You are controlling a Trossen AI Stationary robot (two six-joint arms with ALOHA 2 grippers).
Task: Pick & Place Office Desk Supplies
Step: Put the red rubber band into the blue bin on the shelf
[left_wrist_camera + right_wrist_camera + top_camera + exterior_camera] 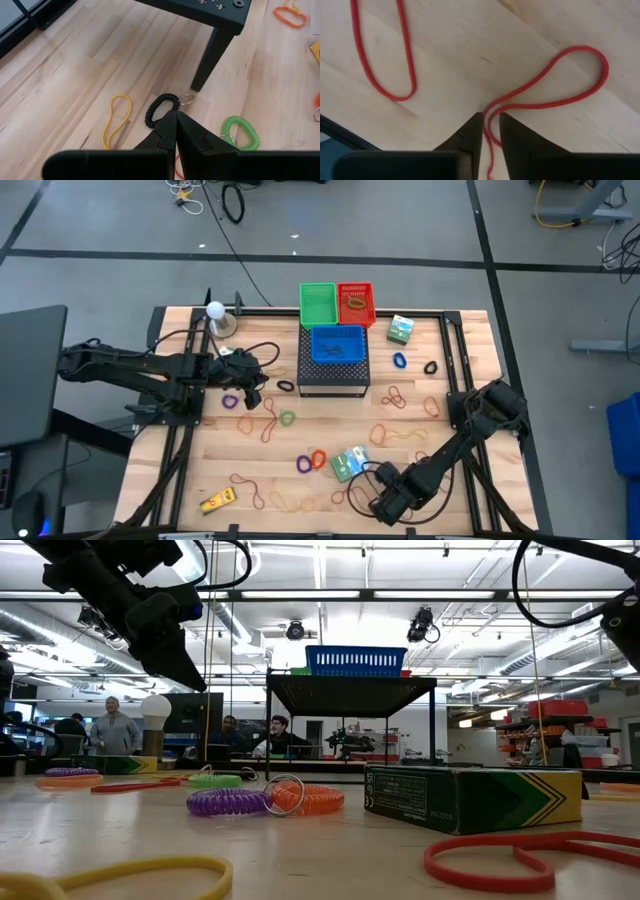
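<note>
Rubber bands and small coil rings lie scattered on the wooden table (200,470). My right gripper (491,117) points down near the table's front edge (385,505), its fingers a narrow gap apart. Two strands of a red rubber band (555,75) run between them; the band lies flat on the wood. My left gripper (175,117) hangs shut and empty at the left (252,385), above a black coil ring (161,107). A green coil ring (241,132) and a yellow band (117,120) lie close by. My right gripper stands over the red band from above, with the band's crossing strands (488,125) in the narrow gap between its fingers. The band still lies on the table. Whether the fingers touch the strands I cannot tell.
A black mesh stand (334,375) at mid-table carries a blue basket (337,345); behind it stand a green basket (318,303) and a red one (356,303). Green boxes (349,463) (401,330), a yellow item (217,501) and another red band (382,55) lie around.
</note>
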